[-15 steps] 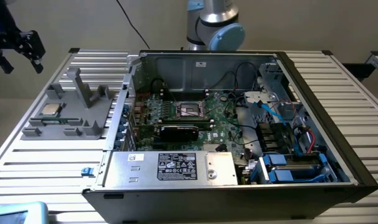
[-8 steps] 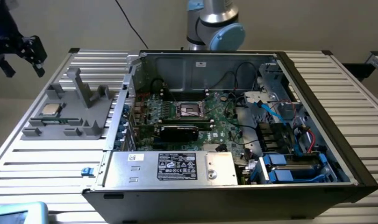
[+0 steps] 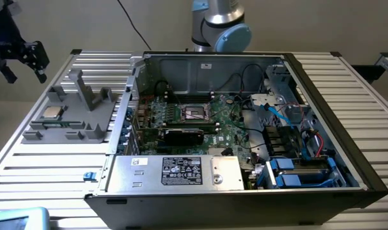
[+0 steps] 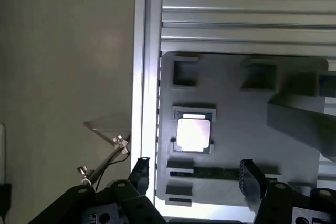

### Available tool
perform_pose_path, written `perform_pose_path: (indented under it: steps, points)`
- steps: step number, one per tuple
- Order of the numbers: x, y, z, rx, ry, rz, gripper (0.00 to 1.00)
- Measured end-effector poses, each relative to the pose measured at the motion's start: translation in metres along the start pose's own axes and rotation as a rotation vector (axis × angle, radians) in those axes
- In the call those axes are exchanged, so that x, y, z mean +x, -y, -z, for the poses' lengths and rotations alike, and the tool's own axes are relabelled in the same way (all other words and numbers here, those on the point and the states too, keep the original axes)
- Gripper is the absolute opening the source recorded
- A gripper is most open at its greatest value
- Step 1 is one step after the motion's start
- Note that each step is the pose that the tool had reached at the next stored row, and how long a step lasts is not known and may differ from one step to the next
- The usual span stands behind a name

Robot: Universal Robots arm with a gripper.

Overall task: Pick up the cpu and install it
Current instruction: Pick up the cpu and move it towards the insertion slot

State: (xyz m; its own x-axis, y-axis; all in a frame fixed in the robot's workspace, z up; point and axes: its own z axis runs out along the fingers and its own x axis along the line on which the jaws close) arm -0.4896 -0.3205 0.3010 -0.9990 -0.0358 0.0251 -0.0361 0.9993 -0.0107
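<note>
**On the slatted metal table, the cpu lies in the grey fixture block**

The gripper hangs high beyond the table edge, at the exterior view's left, fingers wide apart, holding nothing. The cpu sits flat in a recess of the block, beside the open computer case. I judge a good pick needs the fingers centred over the chip, square to its edges, clear of the block's upright posts. Inside the case, the socket sits mid-board, among cables.

Cpu top: shiny bare metal, glaring under the light. Fixture block: matt grey plastic, smooth. Table: ribbed, dull-sheen metal. My claw: matt black
</note>
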Motion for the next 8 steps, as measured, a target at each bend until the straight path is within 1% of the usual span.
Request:
perform_pose_path:
  steps: [2,8]
  points:
    - [0.001,-0.0001,-0.0037,0.0,0.0012,0.0,0.8]
    - [0.001,-0.0003,-0.0146,0.0001,0.0013,0.0,0.8]
